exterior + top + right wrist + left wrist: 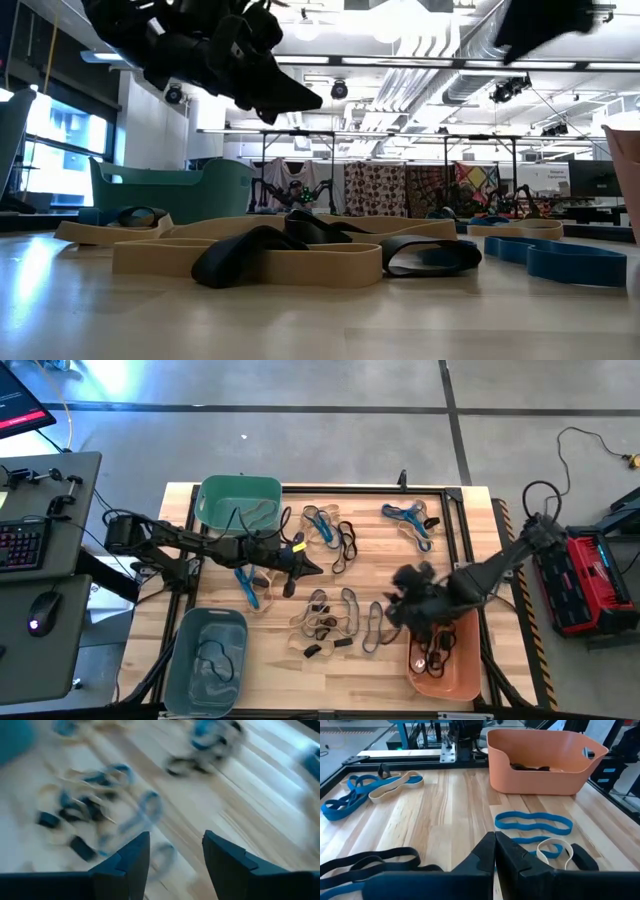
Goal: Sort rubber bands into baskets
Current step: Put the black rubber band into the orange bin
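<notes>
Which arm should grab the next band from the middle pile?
Right, probably. Its tool is open and sits beside the middle pile, just off the orange basket. The left tool is shut, near the blue band.

You see two black, jointed arms, the left hand (305,567) tipped with dark wedge-shaped fingers and a small yellow mark near its wrist, the right hand (402,603) bulkier.
</notes>
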Robot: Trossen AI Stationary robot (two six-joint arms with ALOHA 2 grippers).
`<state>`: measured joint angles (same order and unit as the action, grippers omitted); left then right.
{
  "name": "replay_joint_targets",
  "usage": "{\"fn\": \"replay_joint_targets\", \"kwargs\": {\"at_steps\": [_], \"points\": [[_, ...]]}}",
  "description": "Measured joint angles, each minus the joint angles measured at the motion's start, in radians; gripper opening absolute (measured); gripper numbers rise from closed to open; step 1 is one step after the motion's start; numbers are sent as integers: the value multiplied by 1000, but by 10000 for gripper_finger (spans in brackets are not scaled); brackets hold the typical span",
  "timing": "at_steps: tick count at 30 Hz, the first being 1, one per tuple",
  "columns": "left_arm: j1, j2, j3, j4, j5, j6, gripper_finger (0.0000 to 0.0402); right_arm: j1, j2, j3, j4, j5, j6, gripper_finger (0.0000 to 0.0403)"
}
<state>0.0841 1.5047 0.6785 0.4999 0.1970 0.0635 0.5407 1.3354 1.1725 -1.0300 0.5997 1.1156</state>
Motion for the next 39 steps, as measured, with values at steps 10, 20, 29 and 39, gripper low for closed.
{"fn": "replay_joint_targets", "kwargs": {"at_steps": [10, 20, 29, 39], "points": [[7, -1, -142, 208, 3, -77, 0, -209, 24, -267, 762, -373, -517, 171], [7, -1, -158, 210, 2, -79, 0, -227, 288, -167, 840, -485, -602, 171], [7, -1, -158, 215, -2, -63, 0, -230, 459, -68, 829, -576, -621, 171], [7, -1, -158, 225, -3, -40, 0, -262, 485, -75, 793, -593, -636, 136]]}}
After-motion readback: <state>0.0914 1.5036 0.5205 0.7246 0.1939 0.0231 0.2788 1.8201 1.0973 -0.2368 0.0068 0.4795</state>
